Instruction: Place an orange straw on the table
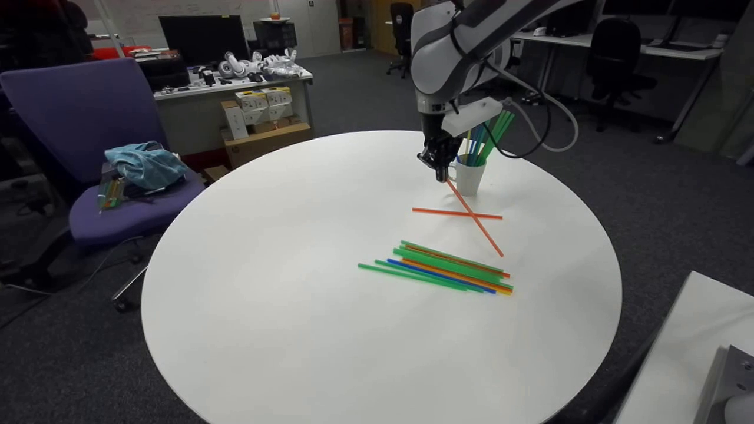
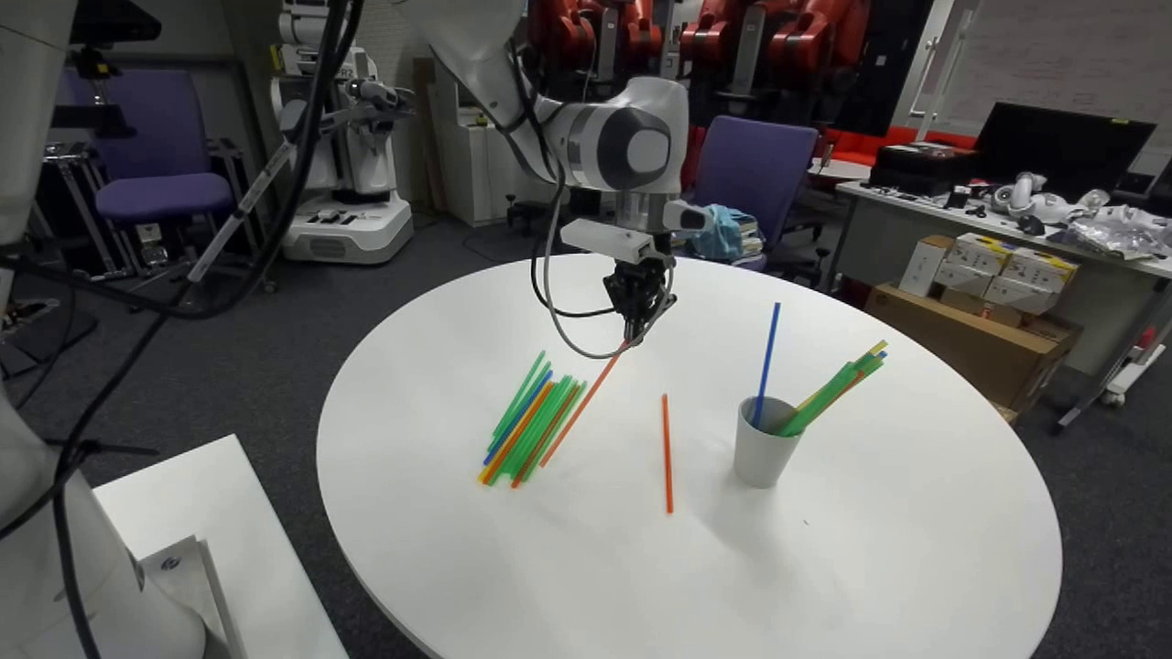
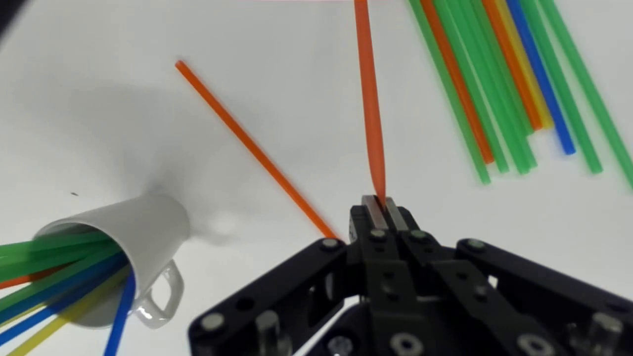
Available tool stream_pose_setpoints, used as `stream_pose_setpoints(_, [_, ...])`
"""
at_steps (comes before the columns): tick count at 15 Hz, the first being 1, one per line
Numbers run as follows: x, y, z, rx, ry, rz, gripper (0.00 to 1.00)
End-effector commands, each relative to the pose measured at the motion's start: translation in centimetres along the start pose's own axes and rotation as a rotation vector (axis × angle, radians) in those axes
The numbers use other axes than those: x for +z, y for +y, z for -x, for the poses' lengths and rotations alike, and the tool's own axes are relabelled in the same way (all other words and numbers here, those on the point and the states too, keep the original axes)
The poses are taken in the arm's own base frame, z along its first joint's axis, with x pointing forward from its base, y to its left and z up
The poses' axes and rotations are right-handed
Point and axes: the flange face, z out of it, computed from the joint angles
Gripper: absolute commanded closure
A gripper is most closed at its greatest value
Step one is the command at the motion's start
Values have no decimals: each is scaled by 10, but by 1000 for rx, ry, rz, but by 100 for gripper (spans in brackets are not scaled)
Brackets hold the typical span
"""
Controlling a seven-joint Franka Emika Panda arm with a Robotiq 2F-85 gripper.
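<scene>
Orange straw (image 3: pixel 370 99) is clasped at one end by the gripper (image 3: pixel 384 204), its long axis aimed outward over the table (image 1: pixel 283 235); far-end contact can't be told!

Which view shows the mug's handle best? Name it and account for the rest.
The wrist view: the handle shows close up, its loop and opening clear. In an exterior view it is tiny, seen next to the gripper; in an exterior view the mug stands with no handle visible.
</scene>
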Motion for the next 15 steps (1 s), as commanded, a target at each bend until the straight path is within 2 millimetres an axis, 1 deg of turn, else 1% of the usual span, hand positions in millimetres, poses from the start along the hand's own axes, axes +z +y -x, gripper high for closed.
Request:
stream_pose_setpoints(1, [0,0,25,-164,-62,-96,100])
stream_pose_setpoints(4, [12,1,34,-265,-132,-110,100])
stream_pose_setpoints(9, [20,2,44,-402,-152,-110,100])
stream_pose_setpoints(12, [20,3,48,-455,-130,-130,100])
stream_pose_setpoints(15, [11,6,51,-486,-108,-148,100])
